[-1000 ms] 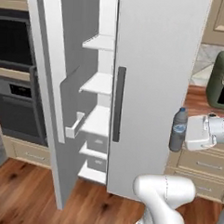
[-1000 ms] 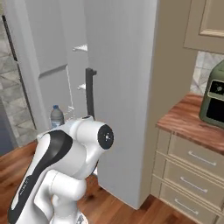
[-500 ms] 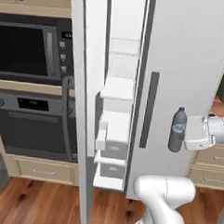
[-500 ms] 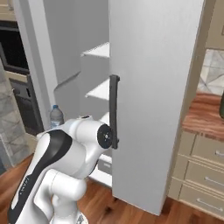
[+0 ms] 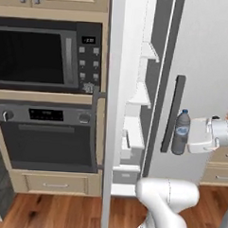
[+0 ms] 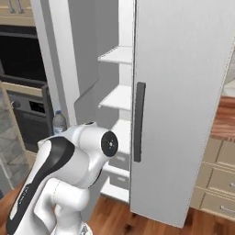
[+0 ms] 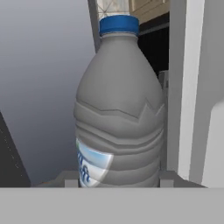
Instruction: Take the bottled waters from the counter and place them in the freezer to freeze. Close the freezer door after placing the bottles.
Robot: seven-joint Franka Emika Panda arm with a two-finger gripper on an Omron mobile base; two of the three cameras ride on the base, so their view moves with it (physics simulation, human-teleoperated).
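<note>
Grey, ribbed plastic with a blue cap and a blue-and-white label low on its side: that is the water bottle [image 7: 120, 109], upright and close in the hand view, clenched low on its body by the hand [image 5: 193, 136]. In the left base view the bottle [image 5: 181, 131] hangs in the air in front of the plain right-hand fridge door [image 5: 208, 68], just beside its dark vertical handle [image 5: 173, 114], off to the right of the opening.

To place it well, I judge the arm should carry the bottle leftward around that door's edge, keeping it upright and clear of the handle, then reach in between the two doors. Beyond, the freezer [image 5: 133, 136] shows white shelves [image 6: 118, 97] stacked one above another, with drawers lower down; a middle shelf looks the easiest landing. The freezer door [image 5: 112, 111] stands open edge-on, so the gap is narrow and the approach should be straight in.
</note>
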